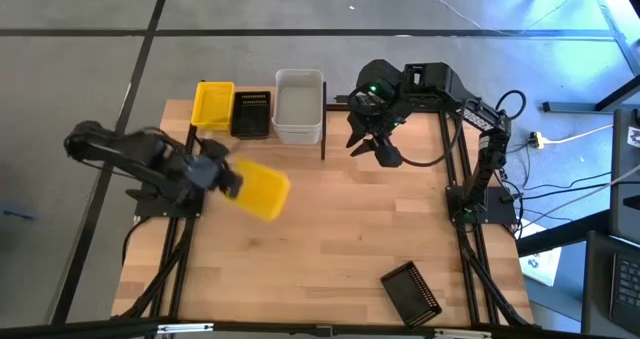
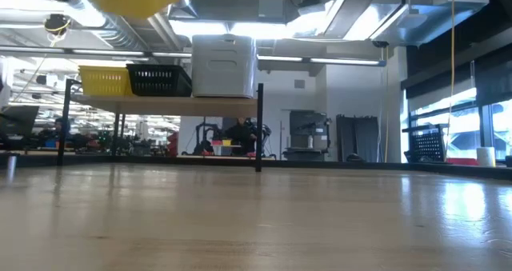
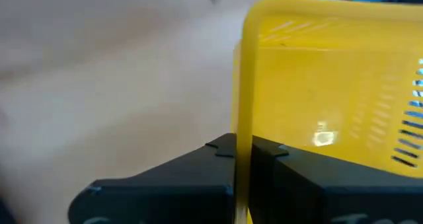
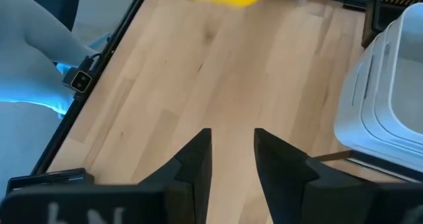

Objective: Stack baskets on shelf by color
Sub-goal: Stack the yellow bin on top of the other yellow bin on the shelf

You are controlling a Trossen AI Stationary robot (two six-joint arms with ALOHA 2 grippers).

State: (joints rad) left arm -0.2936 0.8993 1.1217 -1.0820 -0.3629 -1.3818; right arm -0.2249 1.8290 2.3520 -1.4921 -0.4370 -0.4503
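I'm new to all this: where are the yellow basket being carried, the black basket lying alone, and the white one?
carried yellow basket (image 1: 264, 190), high view, its side wall.
lone black basket (image 1: 411, 292), high view, its perforated middle.
white basket (image 1: 298, 106), high view, its inside floor.

Three baskets (image 1: 268, 107) are sitting side by side on the shelf (image 1: 324, 129) at the table's (image 1: 330, 229) far edge; another basket (image 1: 411, 291) is lying alone near the front right corner.

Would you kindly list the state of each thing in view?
Left hand: shut on yellow basket, lifted off the table.
Right hand: open, empty.
Shelf: holds yellow bin, black bin, white bin.
Black basket: lying on table.
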